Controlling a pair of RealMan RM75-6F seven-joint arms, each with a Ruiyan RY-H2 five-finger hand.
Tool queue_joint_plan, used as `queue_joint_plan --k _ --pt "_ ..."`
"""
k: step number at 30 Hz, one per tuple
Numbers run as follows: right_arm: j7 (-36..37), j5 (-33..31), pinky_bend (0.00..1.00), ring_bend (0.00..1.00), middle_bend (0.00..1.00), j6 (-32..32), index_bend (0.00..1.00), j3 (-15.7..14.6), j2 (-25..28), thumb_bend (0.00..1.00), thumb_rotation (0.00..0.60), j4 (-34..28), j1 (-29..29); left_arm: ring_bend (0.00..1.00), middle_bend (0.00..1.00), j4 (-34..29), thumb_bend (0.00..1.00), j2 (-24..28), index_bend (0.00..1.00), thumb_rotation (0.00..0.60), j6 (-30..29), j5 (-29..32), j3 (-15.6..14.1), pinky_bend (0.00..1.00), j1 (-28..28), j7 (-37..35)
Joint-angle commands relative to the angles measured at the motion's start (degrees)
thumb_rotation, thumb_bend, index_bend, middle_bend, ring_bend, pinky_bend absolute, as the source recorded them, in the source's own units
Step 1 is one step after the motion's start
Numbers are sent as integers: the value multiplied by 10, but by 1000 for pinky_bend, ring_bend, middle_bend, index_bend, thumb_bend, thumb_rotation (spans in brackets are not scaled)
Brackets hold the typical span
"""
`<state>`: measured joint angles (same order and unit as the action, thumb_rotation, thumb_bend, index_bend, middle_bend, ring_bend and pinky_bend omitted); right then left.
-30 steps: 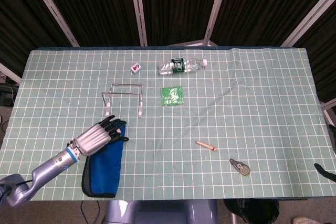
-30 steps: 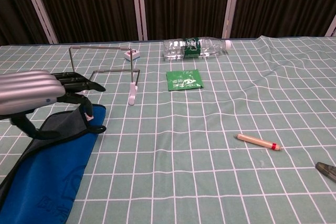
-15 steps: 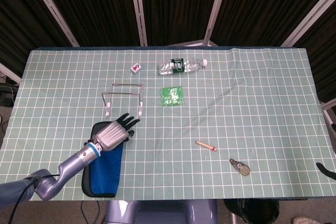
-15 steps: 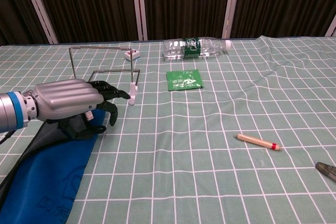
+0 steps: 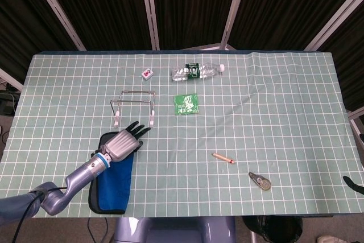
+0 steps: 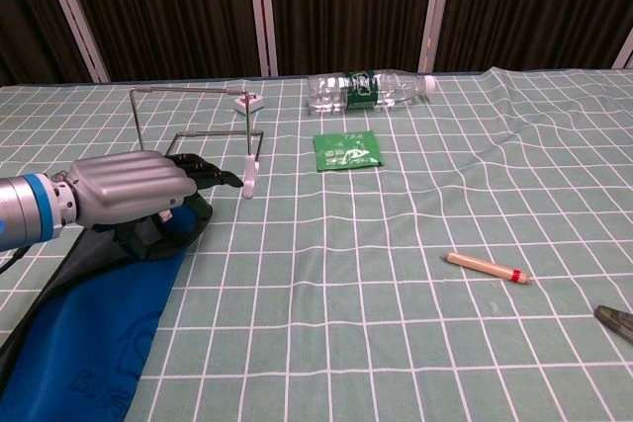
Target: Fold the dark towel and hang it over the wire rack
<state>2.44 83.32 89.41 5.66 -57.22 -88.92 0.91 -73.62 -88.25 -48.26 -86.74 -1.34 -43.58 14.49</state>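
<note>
The dark towel [image 5: 114, 183], blue with a dark border, lies folded lengthwise at the table's front left. In the chest view its far end bunches dark under my palm [image 6: 99, 333]. My left hand [image 5: 121, 143] lies palm down on that far end and appears to grip the gathered fabric, its fingers stretched toward the wire rack [image 5: 138, 90]. From the chest the hand [image 6: 129, 188] stops just short of the rack [image 6: 188, 91], which stands upright and bare. A dark shape at the right edge may be my right hand [image 5: 352, 184]; its state does not show.
Behind the rack lie a small white box [image 5: 147, 73] and a plastic bottle [image 5: 196, 71] on its side. A green packet [image 5: 186, 104] sits right of the rack. Toward the front right are a pencil-like stick [image 5: 223, 157] and a correction-tape dispenser [image 5: 260, 181].
My left hand shifted a little and lowered onto the towel's far end. The towel's far edge has bunched up dark beneath the palm.
</note>
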Motion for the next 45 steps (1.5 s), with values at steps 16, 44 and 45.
queue_joint_plan --k 16,44,45 --pt "1 3 0 0 0 1 0 -2 0 0 600 -1 0 0 0 19 528 57 690 600 -26 12 -10 0 27 -25" --pt "-1 12 0 0 0 11 0 -5 2 0 600 -8 4 859 854 -13 190 75 22 600 -73 -18 14 961 28 -84" --pt "-1 11 0 0 0 11 0 -4 2 0 600 -8 4 915 910 -11 190 65 49 600 -65 -4 23 997 24 -73"
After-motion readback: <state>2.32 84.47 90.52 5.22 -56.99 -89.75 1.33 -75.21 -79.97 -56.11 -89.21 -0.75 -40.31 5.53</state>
